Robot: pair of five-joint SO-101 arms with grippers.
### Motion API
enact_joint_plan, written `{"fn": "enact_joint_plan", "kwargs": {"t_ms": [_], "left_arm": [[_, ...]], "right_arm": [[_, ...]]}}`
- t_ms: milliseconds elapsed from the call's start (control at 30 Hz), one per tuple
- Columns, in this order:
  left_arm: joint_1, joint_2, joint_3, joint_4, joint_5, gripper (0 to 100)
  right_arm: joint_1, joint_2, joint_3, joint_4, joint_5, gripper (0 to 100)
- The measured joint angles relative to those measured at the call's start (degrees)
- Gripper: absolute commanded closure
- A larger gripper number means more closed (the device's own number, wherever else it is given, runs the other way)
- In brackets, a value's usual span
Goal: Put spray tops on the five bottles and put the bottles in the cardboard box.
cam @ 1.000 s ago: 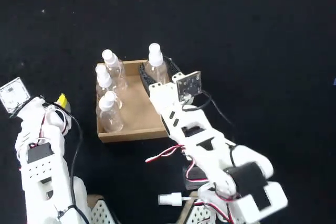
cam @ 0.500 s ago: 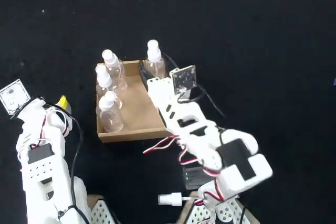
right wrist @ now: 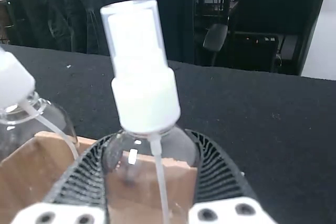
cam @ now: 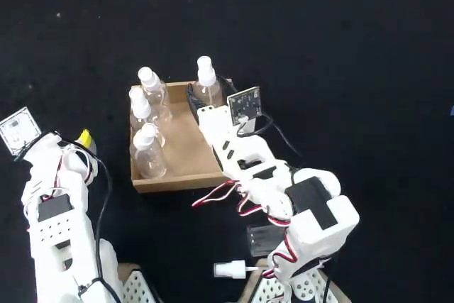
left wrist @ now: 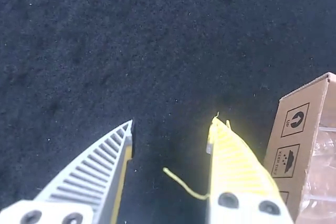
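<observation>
The right gripper clamps a capped spray bottle at the cardboard box's far-right corner. If lowered there, its base should come down inside the rim. The left gripper hangs beside the box, partly open.

Three bottles in cardboard box, left side; fourth bottle at far right corner; spray top before box.

Three spray-topped bottles crowd the cardboard box's left side; bare floor remains between them and the right gripper's fourth bottle.
</observation>
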Motion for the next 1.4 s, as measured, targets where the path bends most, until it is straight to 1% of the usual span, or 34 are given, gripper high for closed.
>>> {"fn": "enact_joint_plan", "kwargs": {"t_ms": [267, 367, 533, 633, 967, 1133, 1400], "left_arm": [[0.0, 0.0, 0.0, 0.0, 0.0, 79], [0.0, 0.0, 0.0, 0.0, 0.0, 79], [0.0, 0.0, 0.0, 0.0, 0.0, 79], [0.0, 0.0, 0.0, 0.0, 0.0, 79], [0.0, 0.0, 0.0, 0.0, 0.0, 79], [0.0, 0.0, 0.0, 0.0, 0.0, 79], [0.0, 0.0, 0.0, 0.0, 0.0, 79]], "right_arm": [[0.0, 0.0, 0.0, -0.9, 0.0, 98.8], [0.0, 2.3, -0.1, -5.9, 0.0, 98.8], [0.0, 11.2, -0.8, -16.1, 0.0, 98.8], [0.0, 13.6, -2.9, -18.6, 0.0, 98.8], [0.0, 13.7, -3.3, -19.4, 0.0, 98.6], [0.0, 13.7, -3.3, -16.5, 0.0, 98.6], [0.0, 13.6, -4.0, -16.4, 0.0, 98.5]]}}
